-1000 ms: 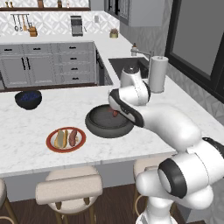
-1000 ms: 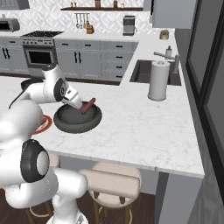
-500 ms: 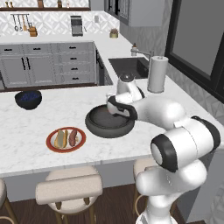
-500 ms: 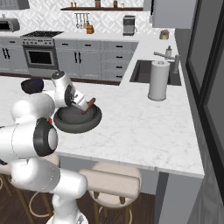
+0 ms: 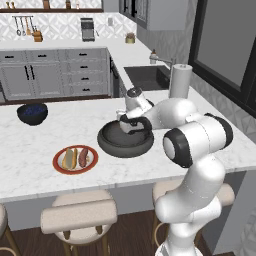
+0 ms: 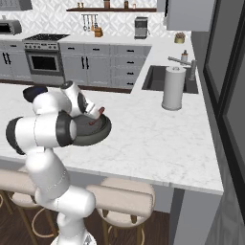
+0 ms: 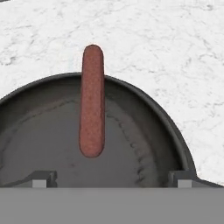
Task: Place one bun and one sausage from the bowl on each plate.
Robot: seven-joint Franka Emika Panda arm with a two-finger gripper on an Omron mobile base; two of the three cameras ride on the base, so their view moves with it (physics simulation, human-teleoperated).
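Note:
The wide dark grey bowl (image 5: pixel 111 146) sits mid-counter, and my gripper (image 5: pixel 131 130) hangs just over its inside. In the hand view my gripper (image 7: pixel 111 178) is open, its fingertips (image 7: pixel 41 177) low above the bowl's floor. One reddish-brown sausage (image 7: pixel 92 100) lies straight ahead between them, its far end propped on the bowl's rim (image 7: pixel 168 124) and sticking out over it. The same sausage (image 6: pixel 98 114) leans on the bowl (image 6: pixel 98 134) in the right base view. The red-rimmed plate (image 5: pixel 59 169) at the front left holds a bun (image 5: pixel 68 158) and a sausage (image 5: pixel 83 157) side by side.
A small deep dark bowl (image 5: pixel 32 113) with blue contents stands at the counter's far left. A paper towel roll (image 5: pixel 179 81) stands beyond the bowl by the sink (image 5: pixel 145 76). Stools line the counter's near edge.
The arm has shifted, its elbow swinging out over the counter, and the hand has stayed at about the same height over the bowl. The jaws stay open and the sausage has not moved.

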